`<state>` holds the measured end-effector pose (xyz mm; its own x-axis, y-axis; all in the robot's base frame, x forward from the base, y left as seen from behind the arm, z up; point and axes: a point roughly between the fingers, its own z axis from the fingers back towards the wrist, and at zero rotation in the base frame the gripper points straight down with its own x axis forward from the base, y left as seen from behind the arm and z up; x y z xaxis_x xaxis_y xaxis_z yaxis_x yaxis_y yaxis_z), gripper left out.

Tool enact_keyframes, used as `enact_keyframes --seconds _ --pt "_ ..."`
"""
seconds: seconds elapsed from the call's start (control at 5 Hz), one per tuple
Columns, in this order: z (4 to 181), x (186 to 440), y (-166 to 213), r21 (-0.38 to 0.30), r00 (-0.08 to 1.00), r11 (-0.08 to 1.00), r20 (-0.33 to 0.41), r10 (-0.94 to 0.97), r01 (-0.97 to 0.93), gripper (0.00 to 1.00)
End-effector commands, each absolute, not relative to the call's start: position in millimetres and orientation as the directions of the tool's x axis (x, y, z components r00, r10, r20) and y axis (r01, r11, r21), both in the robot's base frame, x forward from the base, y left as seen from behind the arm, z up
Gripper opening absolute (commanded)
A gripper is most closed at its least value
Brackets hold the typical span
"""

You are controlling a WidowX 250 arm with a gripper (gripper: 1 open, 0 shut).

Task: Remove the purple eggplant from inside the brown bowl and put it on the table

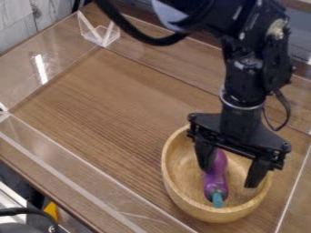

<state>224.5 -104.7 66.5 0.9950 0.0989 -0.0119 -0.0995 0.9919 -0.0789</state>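
The end effector (235, 158) hangs wide open inside the brown bowl (183, 187), fingers straddling the purple eggplant (215, 173) directly beneath, so closing on it looks next.

I see a glossy purple eggplant (215, 171) with teal cap, light-tan bowl (183, 177), black claw (235, 164), brown wood-grain desk (115, 100).

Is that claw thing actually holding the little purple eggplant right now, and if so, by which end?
No, nothing is held. The claw is wide open, its fingers down inside the brown bowl on either side of the purple eggplant, which lies on the bowl's bottom.
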Motion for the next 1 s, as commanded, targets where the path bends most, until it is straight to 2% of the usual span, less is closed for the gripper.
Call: enact_keyframes --seconds 0.0,0.4,0.8 --pt "67.0 229.6 -107.7 -0.088 0.991 0.987 0.012 0.136 -0.134 1.0" --pt "74.8 228.1 -93.1 -0.091 0.997 0.993 0.008 0.08 -0.079 1.0" --pt "80.1 227.0 -106.0 -0.087 0.989 0.986 0.023 0.147 -0.145 1.0"
